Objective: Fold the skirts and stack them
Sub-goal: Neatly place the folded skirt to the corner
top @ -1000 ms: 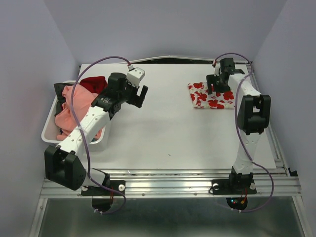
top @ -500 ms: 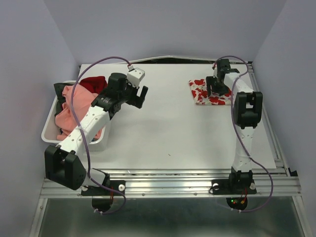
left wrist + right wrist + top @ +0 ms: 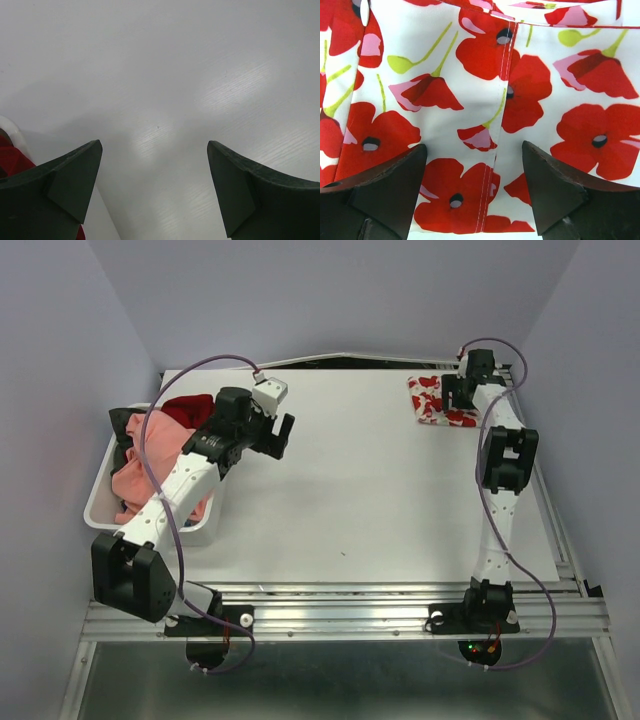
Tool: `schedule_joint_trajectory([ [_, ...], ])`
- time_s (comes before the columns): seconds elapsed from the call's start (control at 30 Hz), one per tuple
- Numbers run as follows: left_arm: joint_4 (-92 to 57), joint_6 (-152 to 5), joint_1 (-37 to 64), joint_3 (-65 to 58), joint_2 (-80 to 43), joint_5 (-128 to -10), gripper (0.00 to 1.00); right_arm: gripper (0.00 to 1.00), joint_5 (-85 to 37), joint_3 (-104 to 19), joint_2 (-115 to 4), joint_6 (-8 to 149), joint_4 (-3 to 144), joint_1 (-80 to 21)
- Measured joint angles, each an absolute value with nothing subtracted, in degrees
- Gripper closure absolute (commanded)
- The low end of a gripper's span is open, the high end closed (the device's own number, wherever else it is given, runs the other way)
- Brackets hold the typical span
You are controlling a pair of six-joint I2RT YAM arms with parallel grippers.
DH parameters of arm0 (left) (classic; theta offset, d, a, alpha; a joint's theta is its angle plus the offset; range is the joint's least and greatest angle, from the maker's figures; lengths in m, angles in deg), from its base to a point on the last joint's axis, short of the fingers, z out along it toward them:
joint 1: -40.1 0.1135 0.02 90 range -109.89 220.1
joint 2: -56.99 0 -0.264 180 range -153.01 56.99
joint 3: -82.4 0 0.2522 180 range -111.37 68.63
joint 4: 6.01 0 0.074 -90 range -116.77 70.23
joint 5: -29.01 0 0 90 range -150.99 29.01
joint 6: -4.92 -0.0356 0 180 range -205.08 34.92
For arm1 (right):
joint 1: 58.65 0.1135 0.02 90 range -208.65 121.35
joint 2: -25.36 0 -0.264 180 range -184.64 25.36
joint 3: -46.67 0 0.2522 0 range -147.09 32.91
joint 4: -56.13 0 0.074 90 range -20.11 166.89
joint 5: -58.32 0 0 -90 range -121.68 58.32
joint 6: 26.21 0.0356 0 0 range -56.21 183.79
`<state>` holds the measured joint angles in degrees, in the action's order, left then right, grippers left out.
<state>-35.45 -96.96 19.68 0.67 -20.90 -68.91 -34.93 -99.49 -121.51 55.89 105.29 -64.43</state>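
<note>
While pale lilac walls [image 3: 60,330] enclose the white table [image 3: 380,510], a white plastic bin [image 3: 97,508] at left holds a salmon-pink pleated skirt [image 3: 140,455] and dark red cloth [image 3: 190,408]. Upper right lies the folded white red-flowered skirt [image 3: 428,400] beneath the spread-open right gripper [image 3: 452,402]; the left gripper [image 3: 284,435] gapes too.

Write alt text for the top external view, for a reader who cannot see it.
The right fingers are open over a folded white skirt with red flowers at the far right corner of the table. The left fingers hover open above bare table beside a white bin heaped with pink, red and dark clothes.
</note>
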Motion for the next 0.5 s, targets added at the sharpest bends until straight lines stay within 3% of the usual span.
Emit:
schedule_joint_trajectory([
  [0.2,-35.9,-97.0,21.1,0.7,-21.6,-69.8,0.01,0.17,-34.9,-99.5,-122.2,52.8,101.3,-66.3],
  [0.4,-37.4,-97.0,22.3,-1.6,-22.6,-71.4,0.01,0.00,-35.7,-99.4,-121.8,51.4,100.7,-66.6],
  [0.5,-38.4,-97.0,22.9,-6.5,-23.0,-71.5,0.01,0.00,-35.7,-99.3,-121.0,50.7,101.5,-66.8],
])
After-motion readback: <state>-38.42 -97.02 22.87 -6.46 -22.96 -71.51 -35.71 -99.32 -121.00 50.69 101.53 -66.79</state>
